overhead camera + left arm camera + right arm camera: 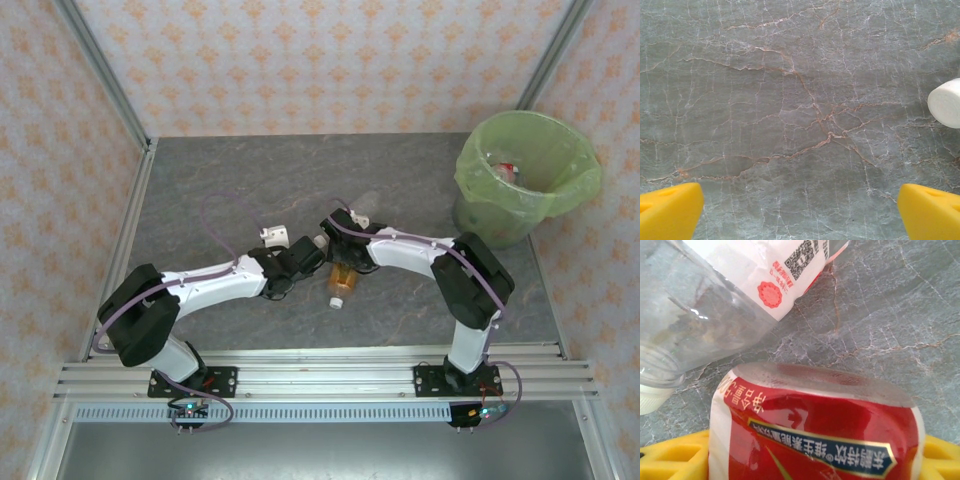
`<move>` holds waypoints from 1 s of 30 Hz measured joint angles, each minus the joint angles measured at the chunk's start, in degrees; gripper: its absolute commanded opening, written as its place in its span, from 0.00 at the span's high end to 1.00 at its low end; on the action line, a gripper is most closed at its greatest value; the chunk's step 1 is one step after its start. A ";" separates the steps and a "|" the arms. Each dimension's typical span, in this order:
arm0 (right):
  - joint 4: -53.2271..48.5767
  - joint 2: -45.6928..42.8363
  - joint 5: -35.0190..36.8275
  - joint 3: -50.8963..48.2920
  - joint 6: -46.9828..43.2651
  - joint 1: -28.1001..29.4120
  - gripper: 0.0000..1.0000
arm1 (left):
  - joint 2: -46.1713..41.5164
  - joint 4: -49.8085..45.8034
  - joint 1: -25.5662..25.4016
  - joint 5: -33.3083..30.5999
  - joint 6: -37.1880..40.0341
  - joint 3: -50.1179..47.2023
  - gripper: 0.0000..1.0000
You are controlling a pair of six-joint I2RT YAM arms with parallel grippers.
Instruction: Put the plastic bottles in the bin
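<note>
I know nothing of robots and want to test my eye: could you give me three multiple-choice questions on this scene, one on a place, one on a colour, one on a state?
1. Where is the red-labelled bottle?
A) in the left arm's jaws
B) between the right arm's jaws
C) on the floor

2. What colour is the bag lining the bin?
A) blue
B) black
C) lime green

3. How do the left arm's jaws stand?
A) wide open, nothing between them
B) clamped on a bottle
C) shut on a cap

Answers:
1 B: yellow fingers flank it in the right wrist view.
2 C: the green bag drapes over the rim.
3 A: bare table lies between the far-apart fingers.
</note>
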 measured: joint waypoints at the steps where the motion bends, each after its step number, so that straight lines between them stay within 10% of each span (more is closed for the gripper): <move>1: 0.44 -0.31 0.00 -0.44 -0.20 0.00 0.51 | 0.04 0.00 0.00 0.00 0.00 0.04 0.00; 30: 5.40 -17.16 7.87 -8.28 -9.66 0.00 0.57 | 0.79 1.33 0.00 0.00 0.44 0.66 0.00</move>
